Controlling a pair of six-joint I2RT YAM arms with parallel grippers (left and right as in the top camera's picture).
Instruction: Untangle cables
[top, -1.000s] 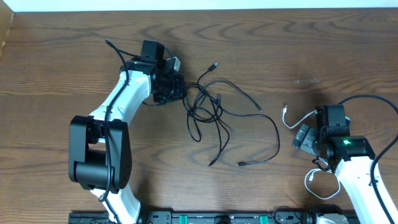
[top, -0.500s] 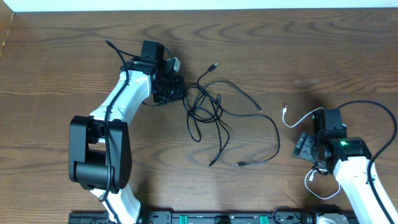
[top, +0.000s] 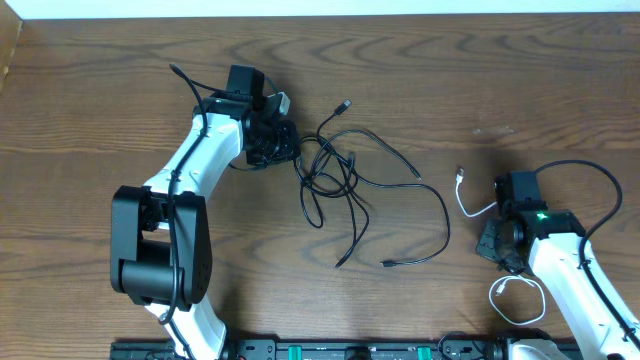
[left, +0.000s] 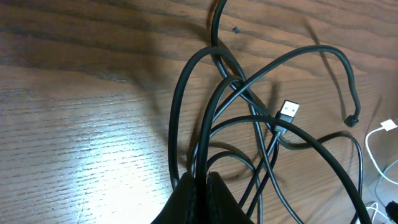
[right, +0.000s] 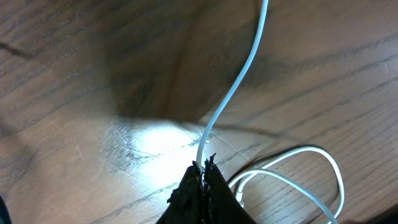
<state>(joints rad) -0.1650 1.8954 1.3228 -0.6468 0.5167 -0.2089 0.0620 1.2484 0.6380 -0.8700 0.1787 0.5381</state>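
The table is dark brown wood grain. A white strip borders the far edge. A black rail lines the near edge.

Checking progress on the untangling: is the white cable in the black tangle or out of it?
Out. The white cable lies apart at the right, clear of the black cables.

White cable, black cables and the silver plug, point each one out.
white cable (right: 239, 81), right wrist view, middle of its straight stretch.
black cables (left: 172, 130), left wrist view, left side of the outer loop.
silver plug (left: 286, 111), left wrist view, its metal shell.
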